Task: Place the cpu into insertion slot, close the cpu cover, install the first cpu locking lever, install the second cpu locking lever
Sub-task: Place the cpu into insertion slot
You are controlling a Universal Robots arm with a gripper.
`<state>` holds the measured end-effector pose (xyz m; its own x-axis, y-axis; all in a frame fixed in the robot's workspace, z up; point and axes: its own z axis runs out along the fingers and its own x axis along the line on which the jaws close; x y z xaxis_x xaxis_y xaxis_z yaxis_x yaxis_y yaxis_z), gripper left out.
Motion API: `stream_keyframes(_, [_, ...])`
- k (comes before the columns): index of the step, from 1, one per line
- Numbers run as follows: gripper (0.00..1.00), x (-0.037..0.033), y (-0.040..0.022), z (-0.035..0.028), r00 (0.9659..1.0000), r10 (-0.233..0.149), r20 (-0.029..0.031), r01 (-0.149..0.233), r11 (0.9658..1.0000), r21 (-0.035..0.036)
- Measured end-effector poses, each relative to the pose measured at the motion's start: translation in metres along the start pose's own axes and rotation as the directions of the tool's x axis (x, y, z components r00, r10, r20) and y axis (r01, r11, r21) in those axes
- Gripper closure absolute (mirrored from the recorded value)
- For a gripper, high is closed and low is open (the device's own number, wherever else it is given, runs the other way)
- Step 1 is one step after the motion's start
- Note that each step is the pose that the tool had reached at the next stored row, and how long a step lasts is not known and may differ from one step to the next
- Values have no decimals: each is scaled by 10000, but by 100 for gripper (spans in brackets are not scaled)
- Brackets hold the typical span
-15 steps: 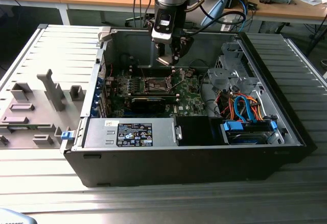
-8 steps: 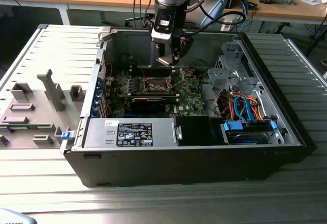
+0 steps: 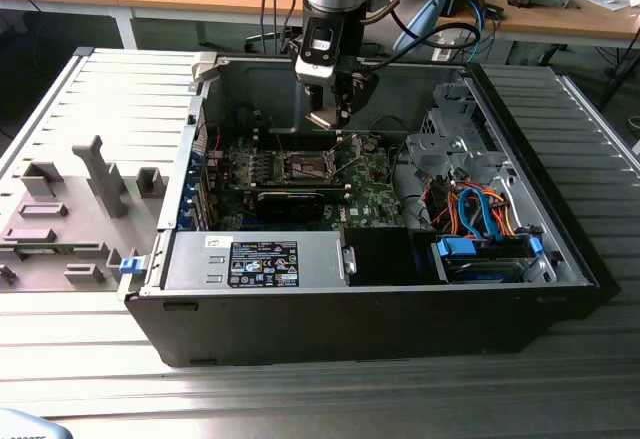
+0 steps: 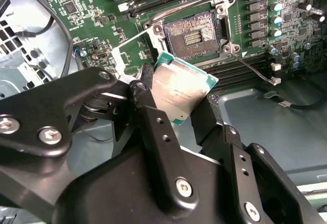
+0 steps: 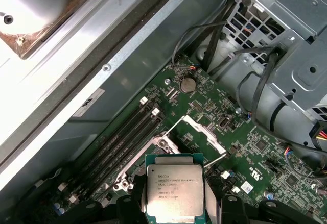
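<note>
**Exterior view, its left to its right**
- Ribbed grey surface (image 3: 300, 399) carries an open computer case (image 3: 350, 319).
- Far left: removed side panel (image 3: 90, 129) lies flat beside the case, w/ grey plastic brackets on it.
- Front left inside case: power supply (image 3: 250, 259), label facing up.
- Centre: green motherboard (image 3: 375, 184) lies flat on the case floor. The arm comes down from above, and the end effector (image 3: 335, 111) hangs over the board's rear part, above the insertion slot (image 3: 305, 166).
- Right: grey metal drive cage (image 3: 450, 139). In front of it, a bundle of orange and blue cables (image 3: 470, 214).

**End effector**
- Clenched on the cpu (image 4: 179, 91).
- In second wrist view, black fingers (image 4: 153, 127) pinch two opposite edges of the cpu, metal top facing the camera.
- In first wrist view, cpu (image 5: 174, 191) sits between the same fingers, printed top visible.

**Task items**
- Cpu: in the grip, up in the air, near the slot but apart from it. Not seated.
- Insertion slot (image 4: 193, 32): bare, contact field exposed.
- Cpu cover (image 4: 122, 55): swung open, standing up just beside the slot. Silvery frame also seen in first wrist view (image 5: 204, 132).
- One thin wire lever (image 4: 253, 71) sticks out from a slot corner, not latched.
- Second lever: position cannot be made out.
</note>
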<state>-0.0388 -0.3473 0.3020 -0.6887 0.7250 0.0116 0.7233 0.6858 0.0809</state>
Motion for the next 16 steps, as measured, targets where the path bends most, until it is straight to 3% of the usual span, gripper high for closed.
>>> stream_keyframes(16, [46,0,-1,4,9998,193,29,-193,9998,9])
